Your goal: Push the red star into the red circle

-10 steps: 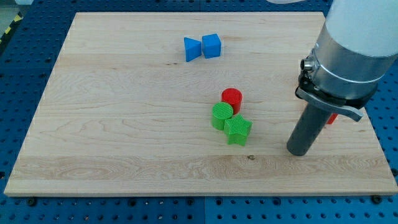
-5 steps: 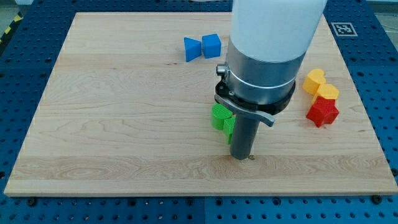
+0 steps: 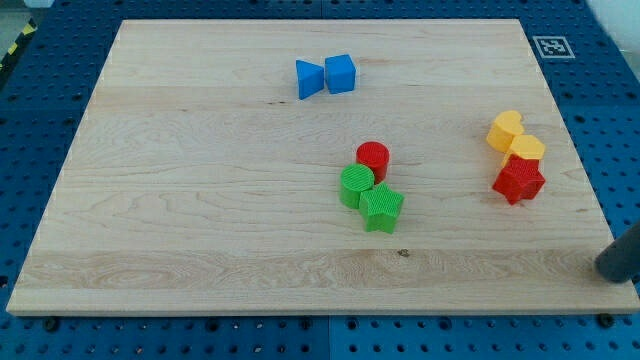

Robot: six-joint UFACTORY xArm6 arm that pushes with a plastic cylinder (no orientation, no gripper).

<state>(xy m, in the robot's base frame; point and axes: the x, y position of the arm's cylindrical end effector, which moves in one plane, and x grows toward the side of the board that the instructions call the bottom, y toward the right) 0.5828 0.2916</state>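
The red star (image 3: 518,181) lies near the board's right edge, touching a yellow hexagon (image 3: 527,150) just above it. The red circle (image 3: 373,158) stands near the board's middle, well to the left of the star. It touches a green circle (image 3: 356,186), and a green star (image 3: 381,208) sits below that. Of my rod, only the lower end shows, at the view's right edge. My tip (image 3: 610,275) is at the board's bottom right corner, below and right of the red star, touching no block.
A yellow heart (image 3: 505,130) sits above the yellow hexagon. A blue triangle (image 3: 309,78) and a blue cube (image 3: 340,73) lie side by side near the board's top. The wooden board (image 3: 180,200) rests on a blue perforated table.
My rod swung from the right to beside the green blocks, then away to the bottom right corner. Most of the arm body has left the view. No block has moved.
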